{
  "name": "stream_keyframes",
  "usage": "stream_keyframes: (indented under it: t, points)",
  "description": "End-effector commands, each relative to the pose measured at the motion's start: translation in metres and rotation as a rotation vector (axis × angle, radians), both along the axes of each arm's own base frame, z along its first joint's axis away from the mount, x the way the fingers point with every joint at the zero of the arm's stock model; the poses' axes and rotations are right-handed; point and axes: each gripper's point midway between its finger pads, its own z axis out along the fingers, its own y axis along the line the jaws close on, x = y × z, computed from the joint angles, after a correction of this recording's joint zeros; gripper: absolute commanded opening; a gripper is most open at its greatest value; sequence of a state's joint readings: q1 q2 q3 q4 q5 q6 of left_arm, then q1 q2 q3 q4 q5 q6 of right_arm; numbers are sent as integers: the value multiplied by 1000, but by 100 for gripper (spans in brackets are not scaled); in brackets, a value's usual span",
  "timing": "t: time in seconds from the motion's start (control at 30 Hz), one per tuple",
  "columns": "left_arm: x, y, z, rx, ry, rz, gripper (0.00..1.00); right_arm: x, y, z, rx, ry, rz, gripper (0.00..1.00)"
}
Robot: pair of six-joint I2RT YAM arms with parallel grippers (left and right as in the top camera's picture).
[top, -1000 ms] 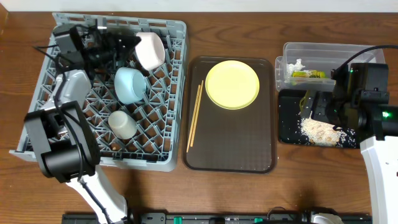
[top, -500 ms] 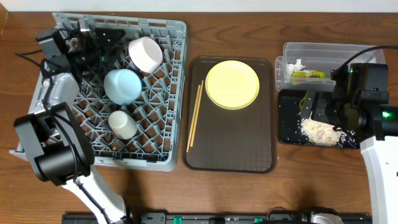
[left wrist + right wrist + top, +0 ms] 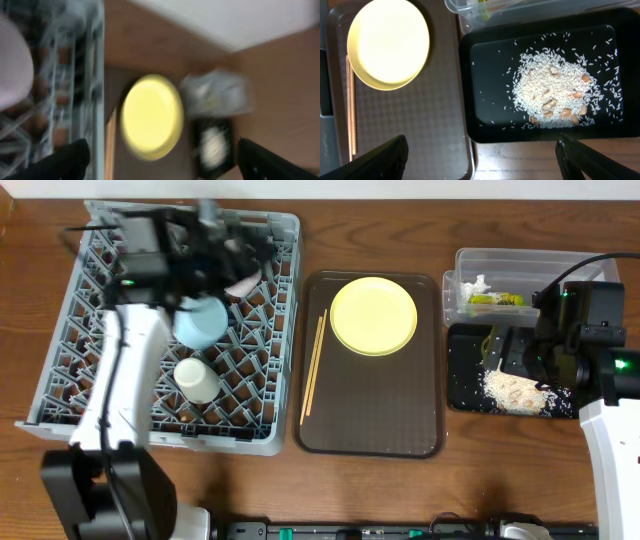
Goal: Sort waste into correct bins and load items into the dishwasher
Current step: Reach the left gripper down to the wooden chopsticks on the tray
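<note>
Rightward over the grey pegged plastic dish rack (image 3: 250, 410) my left gripper (image 3: 162, 146) had swung, jaws spread, empty. The round yellow plate (image 3: 373, 315) sat on the brown serving tray (image 3: 370, 420); haste could clip the racked white bowl (image 3: 244, 280).

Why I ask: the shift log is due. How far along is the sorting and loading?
Done: wrapper and tissue lie in the clear tub, rice in the black tray; blue bowl, white bowl and cup sit in the rack. In hand: nothing; both the left end effector, above the rack, and the right end effector are open and empty. Remaining: plate and chopsticks, on the brown tray.
</note>
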State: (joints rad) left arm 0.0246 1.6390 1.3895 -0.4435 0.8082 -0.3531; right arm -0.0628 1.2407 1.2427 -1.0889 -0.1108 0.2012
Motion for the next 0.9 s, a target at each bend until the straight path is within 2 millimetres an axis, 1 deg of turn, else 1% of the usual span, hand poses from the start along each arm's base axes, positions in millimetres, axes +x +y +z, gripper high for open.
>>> stream_keyframes:
  t: [0.0, 0.1, 0.2, 0.3, 0.33, 0.37, 0.47, 0.53, 0.63, 0.67, 0.73, 0.77, 0.83, 0.87]
  points:
    - [-17, -12, -23, 449, -67, 9, 94, 2, -3, 8, -10, -26, -8, 93]
    - [-40, -38, -31, 577, -49, -32, 95, 2, -3, 8, -10, -26, -8, 93]
    - [-65, -64, -48, 669, -13, -97, 95, 2, -3, 8, -10, -25, -8, 93]
    - [-88, -85, -68, 739, 12, -173, 95, 2, -3, 8, -10, -25, -8, 93]
    - [-98, -93, -81, 762, 39, -185, 95, 2, -3, 8, -10, -24, -8, 93]
    - [-104, -97, -89, 766, 56, -196, 95, 2, -3, 8, -10, -23, -8, 93]
    - [-114, -106, -112, 786, 98, -231, 95, 2, -3, 8, -10, -23, -8, 94]
    - [-119, -107, -127, 806, 128, -253, 94, 2, -3, 7, -10, -22, -8, 95]
    - [-120, -108, -151, 833, 182, -276, 93, 1, -3, 7, -10, -20, -8, 94]
    - [-120, -108, -160, 843, 200, -282, 92, 1, -3, 7, -9, -19, -8, 94]
    - [-120, -110, -176, 849, 230, -298, 87, 1, -3, 7, -9, -19, -8, 94]
    - [-120, -112, -181, 845, 239, -305, 85, 1, -3, 7, -9, -18, -9, 94]
    - [-121, -121, -198, 815, 267, -334, 81, 1, -3, 7, -9, -18, -9, 94]
    - [-121, -124, -202, 803, 275, -344, 81, 1, -3, 7, -9, -18, -8, 94]
